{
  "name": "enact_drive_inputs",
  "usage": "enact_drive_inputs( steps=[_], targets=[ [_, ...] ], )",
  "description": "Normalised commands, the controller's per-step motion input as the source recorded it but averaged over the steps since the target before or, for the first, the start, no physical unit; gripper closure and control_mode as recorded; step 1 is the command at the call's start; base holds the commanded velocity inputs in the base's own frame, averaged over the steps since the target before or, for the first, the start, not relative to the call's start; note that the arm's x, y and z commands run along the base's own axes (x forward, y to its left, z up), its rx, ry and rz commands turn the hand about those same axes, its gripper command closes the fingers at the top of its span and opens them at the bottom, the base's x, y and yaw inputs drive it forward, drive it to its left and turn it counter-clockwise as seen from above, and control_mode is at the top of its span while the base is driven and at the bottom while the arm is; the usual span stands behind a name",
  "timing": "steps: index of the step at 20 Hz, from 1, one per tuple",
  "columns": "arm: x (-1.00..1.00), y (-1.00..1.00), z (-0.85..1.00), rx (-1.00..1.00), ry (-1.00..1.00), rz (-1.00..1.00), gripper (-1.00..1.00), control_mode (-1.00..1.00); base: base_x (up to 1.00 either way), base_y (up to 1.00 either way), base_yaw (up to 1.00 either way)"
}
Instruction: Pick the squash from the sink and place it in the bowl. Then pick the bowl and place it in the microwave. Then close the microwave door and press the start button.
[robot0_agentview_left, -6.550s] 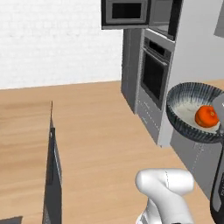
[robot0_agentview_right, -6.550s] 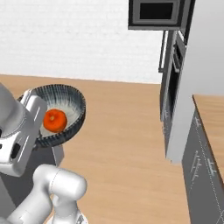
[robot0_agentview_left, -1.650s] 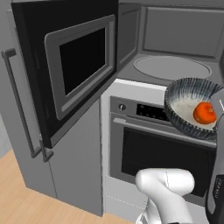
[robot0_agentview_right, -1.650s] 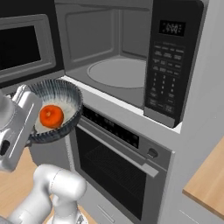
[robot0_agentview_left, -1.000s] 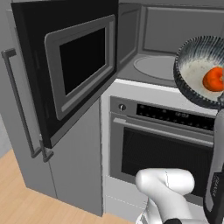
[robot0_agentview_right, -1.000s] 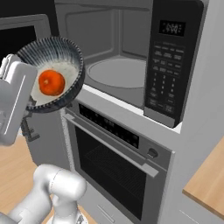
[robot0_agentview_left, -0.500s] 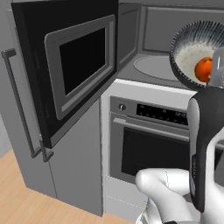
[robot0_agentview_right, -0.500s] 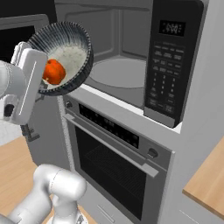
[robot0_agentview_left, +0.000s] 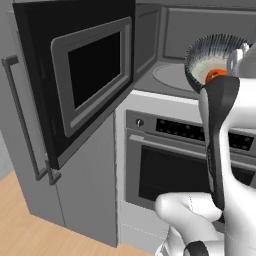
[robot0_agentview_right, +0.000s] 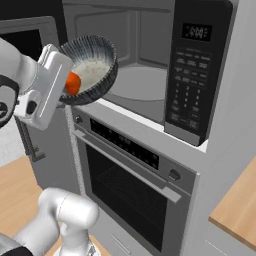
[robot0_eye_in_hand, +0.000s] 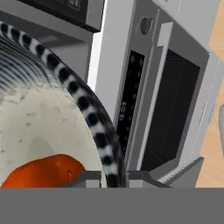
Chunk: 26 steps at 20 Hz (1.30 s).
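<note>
At the open microwave (robot0_agentview_right: 150, 65) mouth, one bowl (robot0_agentview_right: 95, 67) hangs tilted, its rim pinched by the gripper (robot0_eye_in_hand: 107, 177). One squash (robot0_agentview_right: 73, 83) lies inside it. One microwave door (robot0_agentview_left: 85, 75) stands swung wide, above one oven (robot0_agentview_right: 130, 180).

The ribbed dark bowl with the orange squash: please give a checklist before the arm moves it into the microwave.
1. Small orange-red squash lies inside the ribbed grey-blue bowl: ok.
2. Gripper clamps the bowl rim: ok.
3. Black-framed microwave door swung open: ok.
4. Round grey turntable bare: ok.
5. Bowl level: not ok, tilted.
6. Bowl inside the dark grey microwave: not ok, in front of the opening.
</note>
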Motion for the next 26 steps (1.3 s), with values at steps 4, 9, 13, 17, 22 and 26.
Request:
enact_drive_inputs(
  steps=[4, 9, 13, 17, 22, 26],
  targets=[
    [0.39, -0.27, 0.0, 0.0, 0.01, 0.0, 1.0, -1.0, 0.0, 0.0, 0.0],
    [0.37, -0.23, 0.0, 0.0, 0.0, 0.0, 1.0, -1.0, 0.0, 0.0, 0.0],
    [0.51, -0.17, 0.0, 0.0, 0.0, 0.0, 1.0, -1.0, 0.0, 0.0, 0.0],
    [0.48, -0.16, -0.04, 0.0, 0.0, 0.0, 1.0, -1.0, 0.0, 0.0, 0.0],
    [0.42, -0.1, -0.17, 0.0, 0.0, 0.0, 1.0, -1.0, 0.0, 0.0, 0.0],
    [0.31, -0.13, -0.22, 0.0, 0.0, 0.0, 1.0, -1.0, 0.0, 0.0, 0.0]
  ],
)
